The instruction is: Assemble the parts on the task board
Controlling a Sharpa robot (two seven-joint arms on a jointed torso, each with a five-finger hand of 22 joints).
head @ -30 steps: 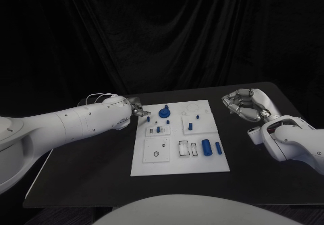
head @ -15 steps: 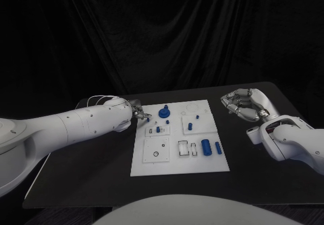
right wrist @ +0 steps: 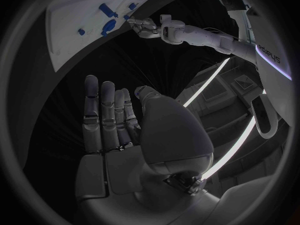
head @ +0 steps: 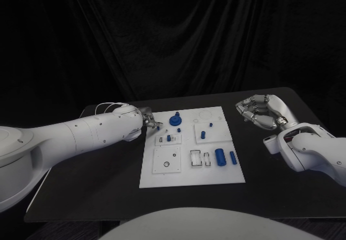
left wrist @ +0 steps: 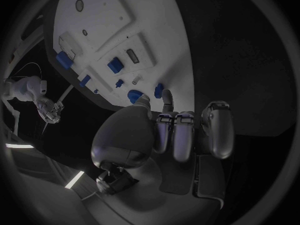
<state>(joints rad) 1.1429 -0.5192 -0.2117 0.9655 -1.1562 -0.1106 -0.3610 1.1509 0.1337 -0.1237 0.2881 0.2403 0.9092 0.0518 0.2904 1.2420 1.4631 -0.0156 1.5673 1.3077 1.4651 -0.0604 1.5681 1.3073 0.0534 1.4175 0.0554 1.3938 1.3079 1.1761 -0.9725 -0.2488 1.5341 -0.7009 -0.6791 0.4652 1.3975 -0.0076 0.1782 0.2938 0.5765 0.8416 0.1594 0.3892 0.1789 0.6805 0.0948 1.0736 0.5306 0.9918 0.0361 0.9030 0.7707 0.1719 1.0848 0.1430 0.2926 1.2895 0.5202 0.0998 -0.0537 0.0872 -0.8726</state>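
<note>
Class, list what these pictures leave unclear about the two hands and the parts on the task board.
- Left hand, head view: the fingertips are visible at the task board edge, but a grip cannot be confirmed.
- Left wrist view: the fingers reach toward a small blue part; contact is unclear.
- Small parts, head view: too tiny to tell seated from loose.
- Right hand: open, off the board.

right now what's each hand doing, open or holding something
left hand: at the task board edge by a small blue part; grip cannot be told
right hand: open, holding nothing
</note>
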